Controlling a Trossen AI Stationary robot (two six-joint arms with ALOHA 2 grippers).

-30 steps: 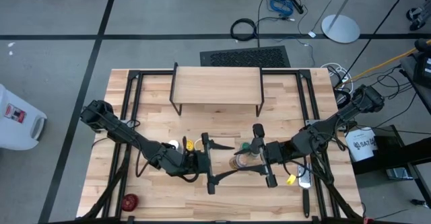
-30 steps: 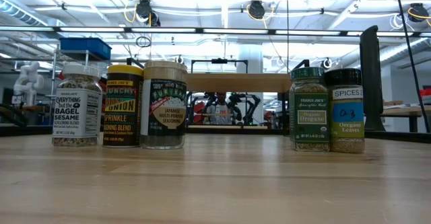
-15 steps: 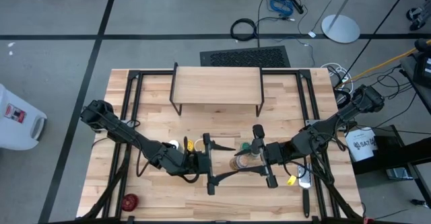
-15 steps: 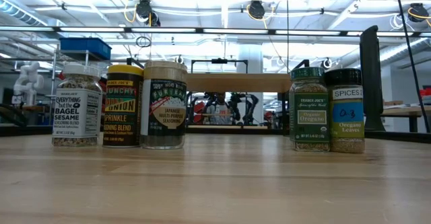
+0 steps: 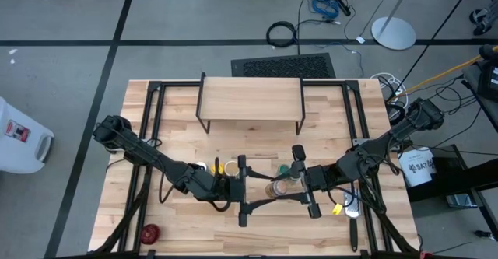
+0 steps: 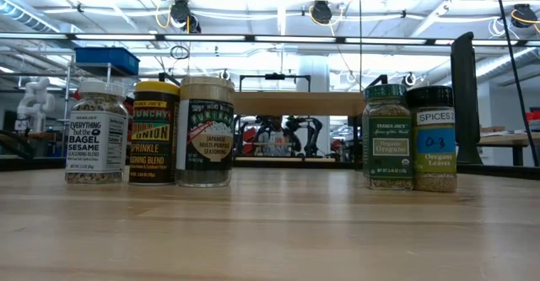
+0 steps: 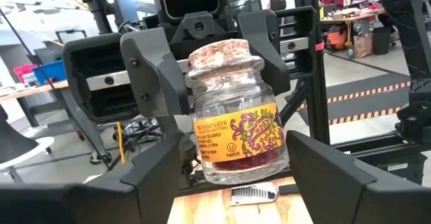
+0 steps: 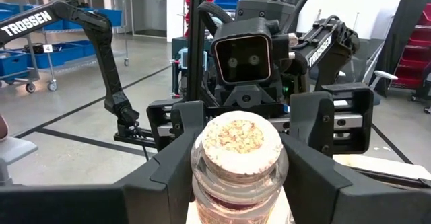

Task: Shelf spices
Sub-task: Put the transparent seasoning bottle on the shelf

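Both arms reached inward, high over the wooden table (image 5: 171,119). The right gripper (image 8: 237,177) clamped a clear glass spice jar (image 7: 232,126) with a cork-like lid. The left gripper (image 7: 236,177) straddled that jar, fingers apart, apparently not touching. The shelf (image 5: 250,102) stood behind.

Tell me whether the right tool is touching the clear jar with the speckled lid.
Touching. The left wrist view shows the right tool clamped against both sides of the jar, just under its lid.
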